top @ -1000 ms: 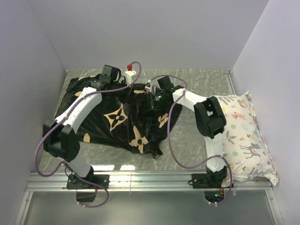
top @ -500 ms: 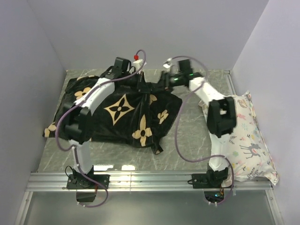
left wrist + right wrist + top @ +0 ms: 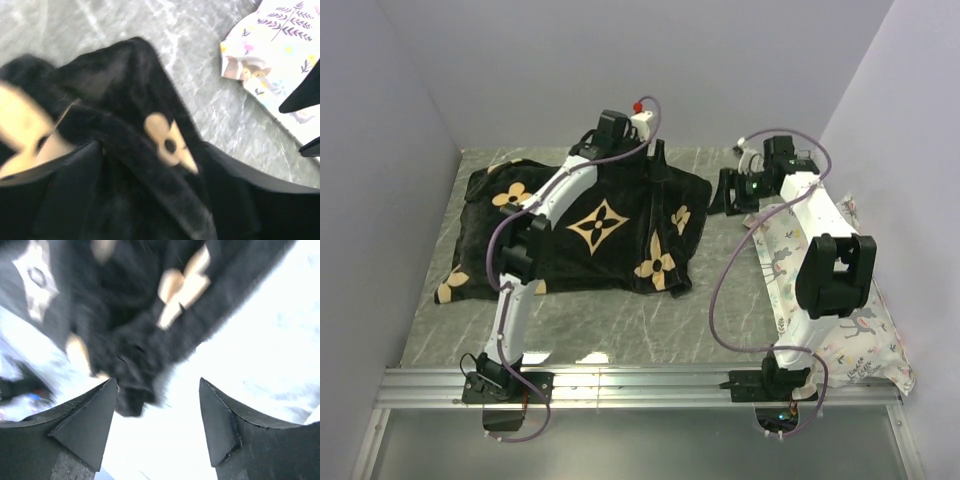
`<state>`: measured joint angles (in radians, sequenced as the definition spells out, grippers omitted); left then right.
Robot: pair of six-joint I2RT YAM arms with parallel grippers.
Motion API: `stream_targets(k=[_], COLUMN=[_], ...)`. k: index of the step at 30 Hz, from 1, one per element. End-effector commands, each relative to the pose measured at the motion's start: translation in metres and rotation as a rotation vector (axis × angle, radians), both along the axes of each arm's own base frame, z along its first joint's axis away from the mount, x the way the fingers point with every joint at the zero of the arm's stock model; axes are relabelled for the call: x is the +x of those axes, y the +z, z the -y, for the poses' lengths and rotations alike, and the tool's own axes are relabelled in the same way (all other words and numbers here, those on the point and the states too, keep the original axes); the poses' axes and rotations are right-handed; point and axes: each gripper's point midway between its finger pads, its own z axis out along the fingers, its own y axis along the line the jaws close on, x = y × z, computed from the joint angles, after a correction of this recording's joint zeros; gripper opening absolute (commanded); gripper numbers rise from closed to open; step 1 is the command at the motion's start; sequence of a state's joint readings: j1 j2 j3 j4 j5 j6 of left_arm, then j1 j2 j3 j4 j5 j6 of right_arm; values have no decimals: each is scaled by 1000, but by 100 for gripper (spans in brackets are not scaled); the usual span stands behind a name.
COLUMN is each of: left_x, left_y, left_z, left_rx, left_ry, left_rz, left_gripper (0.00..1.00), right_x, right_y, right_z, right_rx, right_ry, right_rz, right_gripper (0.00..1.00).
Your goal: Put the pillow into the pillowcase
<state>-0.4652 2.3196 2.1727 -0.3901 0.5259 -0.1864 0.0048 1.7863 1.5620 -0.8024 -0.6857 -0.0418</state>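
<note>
The black plush pillowcase [image 3: 590, 230] with tan flowers lies spread on the table from the near left to the far middle. My left gripper [image 3: 658, 165] hangs over its far right edge. In the left wrist view the jaws of the left gripper [image 3: 152, 150] stand wide apart, with a fold of the pillowcase [image 3: 150, 165] lying loose between them. My right gripper [image 3: 724, 192] is just right of the case, apart from it. The right gripper [image 3: 158, 382] is open and empty, and a blurred corner of the pillowcase [image 3: 130, 330] lies beyond the gap between its fingers. The pillow is in view.
A white deer-print pillow [image 3: 840, 300] lies along the right side under my right arm, and its corner [image 3: 280, 60] shows in the left wrist view. Walls close in the table on the left, back and right. A metal rail [image 3: 640, 385] runs along the near edge.
Both arms have swung right and toward the back, dragging the pillowcase that way. Both grippers have opened and let it go, and the right gripper has drawn away to the right.
</note>
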Motion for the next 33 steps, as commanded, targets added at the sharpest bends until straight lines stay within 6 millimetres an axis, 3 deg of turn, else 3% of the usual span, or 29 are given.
stream_targets(k=[1, 2, 3, 4, 5, 6, 7, 8, 9, 10, 11, 12, 13, 14, 18, 20, 22, 23, 25, 26, 28, 29, 30, 31, 32, 33], left_x=[-8, -7, -22, -45, -54, -53, -79, -89, -97, -111, -131, -145, -158, -176, -220, -237, -246, -258, -262, -274, -279, -289, -288, -286, -290, -289], left_y=[75, 77, 56, 81, 81, 78, 80, 80, 70, 72, 62, 43, 45, 28, 0, -12, -16, -30, -39, -57, -70, -85, -90, -95, -105, -111], left_z=[-59, -94, -117, -138, -160, -205, -227, -244, -285, -304, -319, -350, -365, -393, -442, -462, -476, -486, -498, -501, -522, -523, -529, -541, -542, -545], left_rx=[17, 17, 15, -26, -30, 0, 31, 61, 123, 180, 213, 254, 282, 300, 352, 362, 401, 447, 534, 566, 685, 711, 743, 801, 817, 824], left_ry=[33, 76, 78, 60, 74, 122, 119, 127, 162, 188, 199, 237, 264, 322, 364, 400, 429, 443, 449, 445, 467, 446, 451, 467, 447, 445], left_rz=[115, 90, 3, -11, -43, -40, -97, -101, -95, -86, -134, -164, -152, -213, -295, -331, -323, -353, -317, -352, -345, -368, -359, -347, -353, -355], left_gripper=[88, 97, 99, 99, 99, 99, 99, 99, 100, 99, 99, 99, 99, 99, 99, 99, 99, 99, 99, 99, 99, 99, 99, 99, 99, 99], right_x=[-38, -52, -58, -70, -80, -99, -107, -117, -133, -137, -145, -148, -148, -151, -148, -127, -115, -106, -101, -96, -89, -84, -82, -77, -74, -72], right_y=[-5, -21, -27, -24, -28, -46, -41, -46, -62, -60, -68, -69, -72, -79, -95, -98, -112, -109, -121, -119, -124, -122, -124, -126, -126, -123], right_z=[10, 11, 15, 2, -2, -4, -13, -18, -17, -17, -26, -29, -35, -39, -61, -63, -61, -65, -71, -76, -80, -83, -83, -76, -73, -71], right_rx=[-208, -248, -320, -351, -381, -426, -477, -505, -532, -559, -570, -575, -572, -569, -613, -700, -751, -753, -755, -739, -740, -739, -751, -788, -800, -805], right_ry=[110, 137, 175, 235, 270, 337, 379, 420, 466, 473, 517, 528, 537, 549, 528, 453, 408, 365, 361, 348, 332, 320, 316, 294, 290, 281], right_rz=[52, 27, 50, 90, 103, 93, 173, 197, 189, 230, 247, 258, 264, 266, 339, 413, 384, 372, 340, 347, 348, 353, 349, 345, 349, 352], right_gripper=[74, 76, 83, 84, 84, 84, 85, 90, 93, 93, 93, 94, 94, 94, 94, 95, 95, 94, 92, 91, 83, 78, 61, 51, 24, 8])
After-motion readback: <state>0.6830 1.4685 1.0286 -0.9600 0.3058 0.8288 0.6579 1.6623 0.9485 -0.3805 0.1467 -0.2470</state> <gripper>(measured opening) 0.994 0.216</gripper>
